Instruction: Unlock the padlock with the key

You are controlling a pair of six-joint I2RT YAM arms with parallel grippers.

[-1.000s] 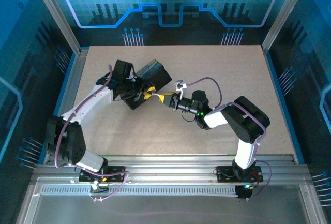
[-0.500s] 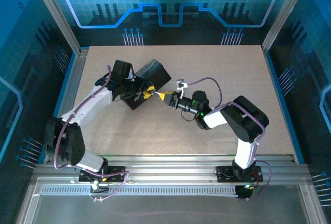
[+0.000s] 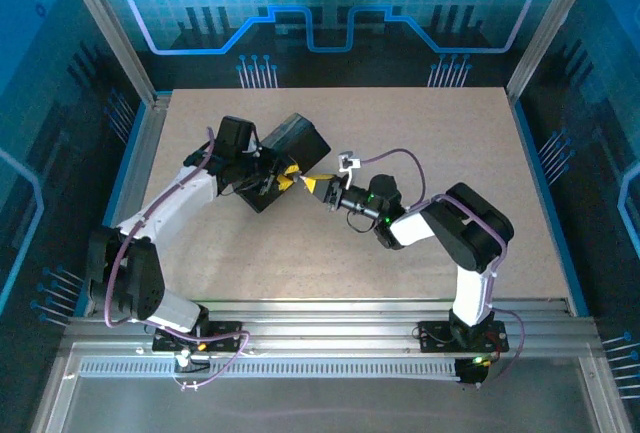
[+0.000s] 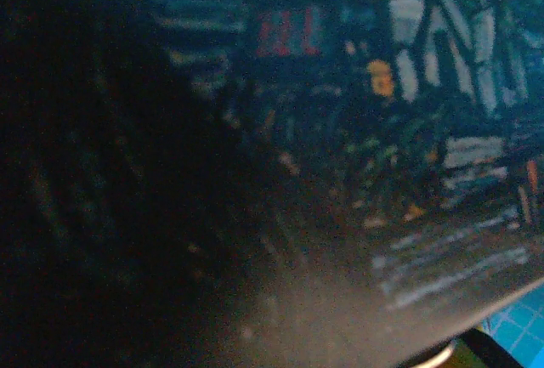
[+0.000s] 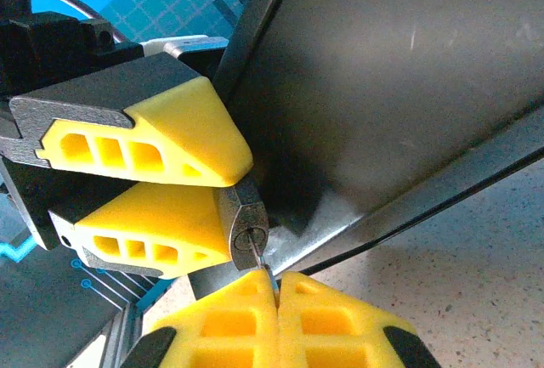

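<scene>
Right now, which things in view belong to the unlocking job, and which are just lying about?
Job in hand: padlock, gripped by the left pincer; key, tip at the keyhole, pinched in the right pincer.
Just there: black box behind the padlock; table.

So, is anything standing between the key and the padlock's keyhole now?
Nothing visible does. In the right wrist view the key, pinched by the right gripper, has its tip at the keyhole of the padlock, which the left gripper holds. The black box lies behind, off the path.
</scene>
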